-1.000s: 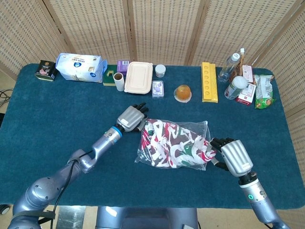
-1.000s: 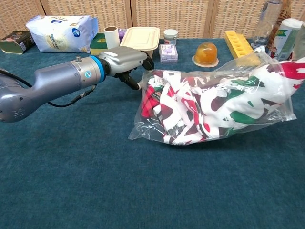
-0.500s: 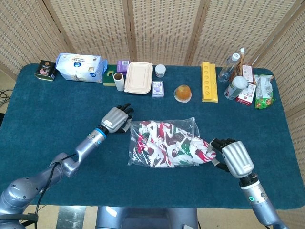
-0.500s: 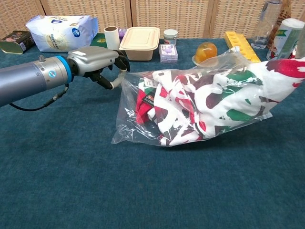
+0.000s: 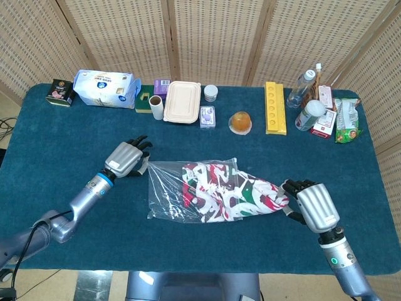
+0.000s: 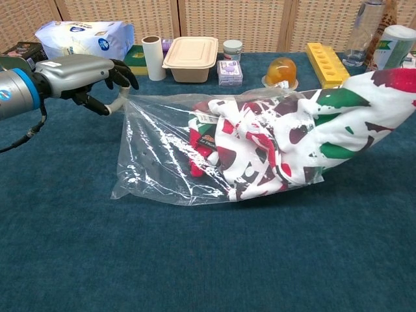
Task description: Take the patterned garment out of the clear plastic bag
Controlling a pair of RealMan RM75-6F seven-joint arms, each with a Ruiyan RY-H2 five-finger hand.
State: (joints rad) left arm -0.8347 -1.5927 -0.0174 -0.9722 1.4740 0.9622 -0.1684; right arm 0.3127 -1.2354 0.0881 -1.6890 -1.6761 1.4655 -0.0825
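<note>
A clear plastic bag (image 5: pixel 168 191) (image 6: pixel 159 153) lies stretched across the middle of the blue table. My left hand (image 5: pixel 125 158) (image 6: pixel 81 70) pinches its left corner. The red, white and green patterned garment (image 5: pixel 229 191) (image 6: pixel 273 140) sits partly in the bag's right half and sticks out of its open right end. My right hand (image 5: pixel 313 205) grips the garment's right end; the chest view shows only the cloth rising to the right edge, not that hand.
Along the table's far edge stand a tissue pack (image 5: pixel 103 88), a paper roll (image 5: pixel 156 105), a beige lunch box (image 5: pixel 182 101), an orange jelly cup (image 5: pixel 240 122), a yellow tray (image 5: pixel 274 108) and bottles and snacks (image 5: pixel 316 110).
My left hand has pulled the bag's corner to the left, so the bag slid partly off the garment. The garment's right part now lies outside the bag, still held by my right hand.
</note>
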